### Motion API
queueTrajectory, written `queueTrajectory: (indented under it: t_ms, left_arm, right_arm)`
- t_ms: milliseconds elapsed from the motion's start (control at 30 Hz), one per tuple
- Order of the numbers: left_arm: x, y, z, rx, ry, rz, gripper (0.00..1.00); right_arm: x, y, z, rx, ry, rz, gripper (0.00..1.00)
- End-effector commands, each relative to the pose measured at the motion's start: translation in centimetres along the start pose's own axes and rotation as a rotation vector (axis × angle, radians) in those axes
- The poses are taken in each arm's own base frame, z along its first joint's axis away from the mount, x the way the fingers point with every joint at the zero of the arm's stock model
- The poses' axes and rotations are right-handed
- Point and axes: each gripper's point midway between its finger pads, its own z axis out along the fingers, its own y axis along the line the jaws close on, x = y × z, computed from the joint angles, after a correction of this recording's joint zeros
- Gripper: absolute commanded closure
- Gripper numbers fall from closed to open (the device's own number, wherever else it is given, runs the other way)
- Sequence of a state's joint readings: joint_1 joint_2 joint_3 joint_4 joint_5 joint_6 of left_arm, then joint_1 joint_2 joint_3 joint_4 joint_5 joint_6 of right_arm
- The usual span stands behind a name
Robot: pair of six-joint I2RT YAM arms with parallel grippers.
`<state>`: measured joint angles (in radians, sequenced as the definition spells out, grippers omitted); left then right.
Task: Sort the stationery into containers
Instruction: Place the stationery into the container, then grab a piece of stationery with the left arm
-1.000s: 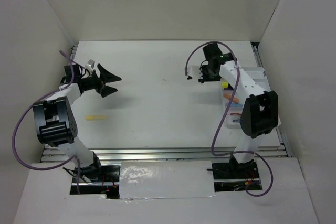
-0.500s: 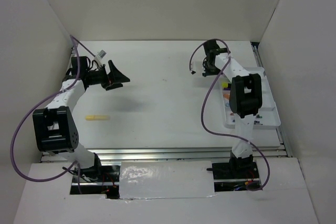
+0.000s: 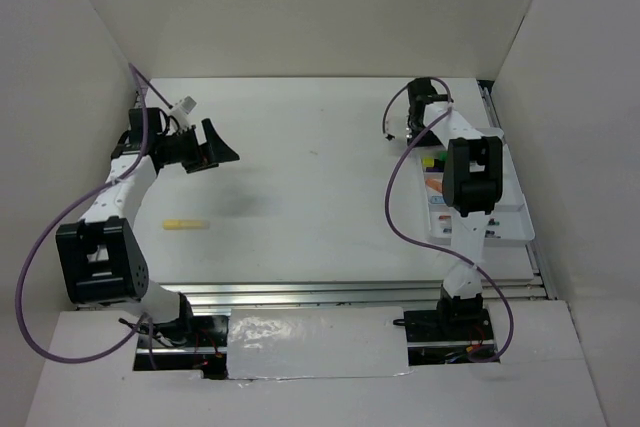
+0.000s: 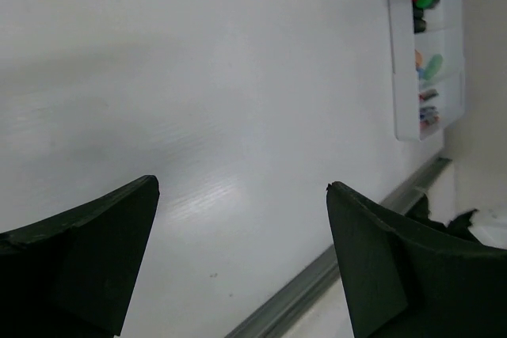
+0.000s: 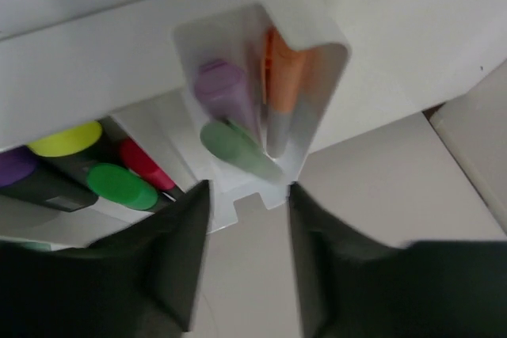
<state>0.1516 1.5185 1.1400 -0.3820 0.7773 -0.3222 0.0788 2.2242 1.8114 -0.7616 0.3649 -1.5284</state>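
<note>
Noted tray [image 3: 512, 202] at right of top view, unmoved. Saw right gripper [image 5: 247, 187] brought in over its upper end within the last second and widened there. Fingers now parted, nothing between them, over an end compartment holding purple, orange and green markers [image 5: 226, 93]. Judged a marker just released: one more sorted. Saw left gripper [image 4: 242, 186] shifted a little at upper left, spread wide, empty. Found yellow marker [image 3: 185, 223] lying on table [image 3: 300, 197] at mid-left, not yet sorted; likely next.
</note>
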Motion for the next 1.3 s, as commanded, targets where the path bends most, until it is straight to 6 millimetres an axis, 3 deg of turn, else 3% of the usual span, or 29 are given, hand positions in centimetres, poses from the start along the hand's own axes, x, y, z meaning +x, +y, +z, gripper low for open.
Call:
queueTrajectory:
  t_ms: [0, 100, 300, 367, 400, 433, 467, 500, 567, 700, 800, 900, 1033, 1267]
  left_arm:
    - [-2.1, 0.0, -3.0, -0.134, -0.14, 0.163, 0.01]
    - [-2.0, 0.3, -4.6, -0.22, -0.153, 0.337, 0.01]
    - [1.3, 2.6, -7.9, -0.261, 0.012, 0.653, 0.01]
    - [2.9, 4.3, -9.1, -0.286, 0.063, 0.677, 0.01]
    - [3.2, 5.3, -9.8, -0.284, 0.097, 0.772, 0.03]
    - [3.9, 5.5, -9.9, -0.261, 0.129, 0.805, 0.05]
    - [4.9, 6.1, -10.0, -0.24, 0.187, 0.843, 0.09]
    - [5.3, 6.8, -10.3, -0.239, 0.211, 0.85, 0.11]
    - [6.4, 8.5, -10.3, -0.21, 0.298, 0.904, 0.14]
    - [8.3, 12.2, -9.7, -0.138, 0.464, 0.929, 0.2]
    - [8.4, 14.4, -9.5, -0.11, 0.51, 0.912, 0.26]
    - [8.0, 16.1, -9.4, -0.076, 0.505, 0.915, 0.3]
    - [7.7, 16.6, -8.3, -0.019, 0.503, 0.956, 0.33]
    - [8.9, 15.9, -5.6, 0.0, 0.557, 1.026, 0.33]
  right_arm:
    - [0.8, -1.8, -0.1, 0.076, 0.034, -0.008, 0.43]
    - [0.6, -2.4, -0.6, 0.11, 0.022, 0.01, 0.4]
    - [-0.8, -3.3, -4.5, 0.165, -0.082, 0.055, 0.4]
    - [-1.5, -3.8, -7.3, 0.211, -0.137, 0.083, 0.4]
    - [-2.3, -3.2, -7.8, 0.206, -0.177, 0.085, 0.4]
    - [-2.7, -3.3, -9.9, 0.232, -0.215, 0.107, 0.4]
    - [-3.2, -2.6, -10.4, 0.222, -0.239, 0.113, 0.4]
    - [-4.0, -2.3, -12.3, 0.233, -0.29, 0.126, 0.4]
    - [-4.8, -1.3, -13.6, 0.222, -0.334, 0.141, 0.4]
    - [-7.6, 1.7, -18.0, 0.185, -0.446, 0.156, 0.41]
    - [-9.3, 4.9, -20.0, 0.144, -0.505, 0.142, 0.41]
    - [-9.8, 6.5, -22.2, 0.157, -0.553, 0.145, 0.41]
    - [-10.5, 8.6, -23.0, 0.137, -0.572, 0.132, 0.41]
    - [-11.0, 9.2, -24.1, 0.129, -0.59, 0.15, 0.41]
